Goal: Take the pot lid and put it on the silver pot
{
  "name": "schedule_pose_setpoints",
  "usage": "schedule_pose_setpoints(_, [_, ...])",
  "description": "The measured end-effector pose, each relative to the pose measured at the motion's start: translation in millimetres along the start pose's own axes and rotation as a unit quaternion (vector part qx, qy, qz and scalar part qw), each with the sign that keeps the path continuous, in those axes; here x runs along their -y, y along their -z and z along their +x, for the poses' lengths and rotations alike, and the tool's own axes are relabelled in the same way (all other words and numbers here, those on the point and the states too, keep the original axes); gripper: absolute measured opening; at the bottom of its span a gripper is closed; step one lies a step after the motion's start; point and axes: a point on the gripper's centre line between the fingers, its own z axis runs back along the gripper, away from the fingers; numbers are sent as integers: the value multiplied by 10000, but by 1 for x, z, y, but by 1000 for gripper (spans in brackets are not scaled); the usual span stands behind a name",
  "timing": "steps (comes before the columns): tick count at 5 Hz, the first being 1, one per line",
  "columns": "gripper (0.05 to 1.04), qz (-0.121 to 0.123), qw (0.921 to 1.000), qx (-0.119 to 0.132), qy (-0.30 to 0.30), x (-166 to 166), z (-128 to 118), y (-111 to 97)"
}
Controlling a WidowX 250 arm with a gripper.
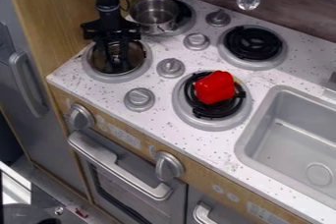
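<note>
Gripper (119, 61) pointing down over glass pot lid (136, 56), which sits at the front left burner, close to the countertop's (108, 90) front left corner. Jaws: cannot tell if open or closed at the lid's middle. Silver pot (152, 24) upright on the back left burner, near the back left corner, lid not on it. Red bell pepper (214, 88) on the black front right burner (211, 111); another black burner (253, 43) behind it, toward the back edge. Sink (244, 142) right of the burners.
</note>
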Motion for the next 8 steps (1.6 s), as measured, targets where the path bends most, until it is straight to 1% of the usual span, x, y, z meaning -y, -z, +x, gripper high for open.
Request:
schedule_pose_setpoints(1, [269, -22, 10000, -3, 25, 1, -1, 0])
schedule_pose_setpoints(2, [267, -28, 9999, -58, 93, 1, -4, 2])
schedule_pose_setpoints(3, [267, -12, 9998, -43, 210, 6, -4, 0])
schedule_pose_setpoints(4, [267, 118, 9989, -12, 445, 13, 2, -6])
schedule_pose_setpoints(5, [267, 83, 9969, 348, 701, 38, 23, -23])
schedule_pose_setpoints(7, [267, -155, 9926, 1000, 668, 60, 70, -64])
schedule_pose_setpoints(8, [267, -264, 9929, 920, 706, 71, 73, -50])
